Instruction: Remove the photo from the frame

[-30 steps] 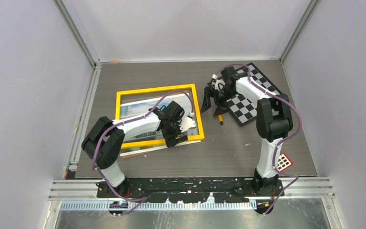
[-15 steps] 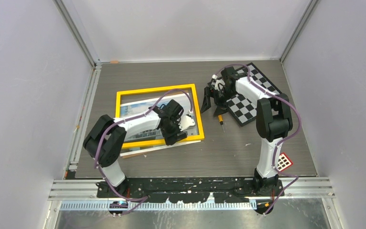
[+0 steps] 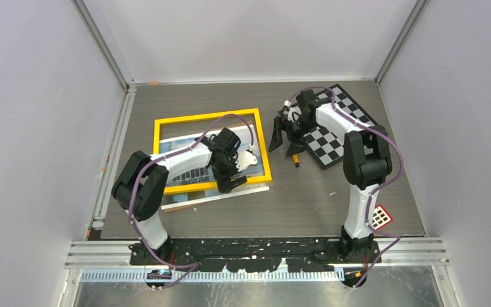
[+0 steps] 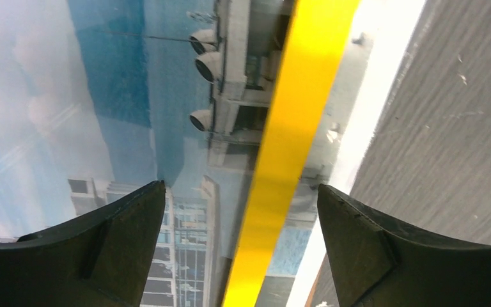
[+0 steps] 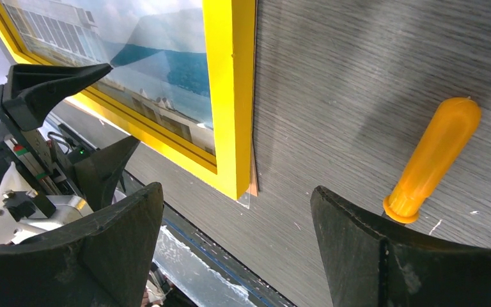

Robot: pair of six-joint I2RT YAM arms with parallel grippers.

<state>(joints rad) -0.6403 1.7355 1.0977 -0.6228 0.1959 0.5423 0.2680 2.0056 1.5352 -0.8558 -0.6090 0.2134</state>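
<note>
Left gripper (image 4: 241, 187) shifted left, angled down over frame (image 3: 204, 116) (jaws spread) | right gripper (image 3: 285, 142) spread

The right gripper (image 5: 236, 190) stands wide apart and empty beside the yellow frame (image 5: 229, 96). The frame lies flat on the grey table (image 5: 345, 77) with the photo (image 5: 160, 57) partly under it. An orange tool handle (image 5: 435, 153) lies apart from the frame.
</note>
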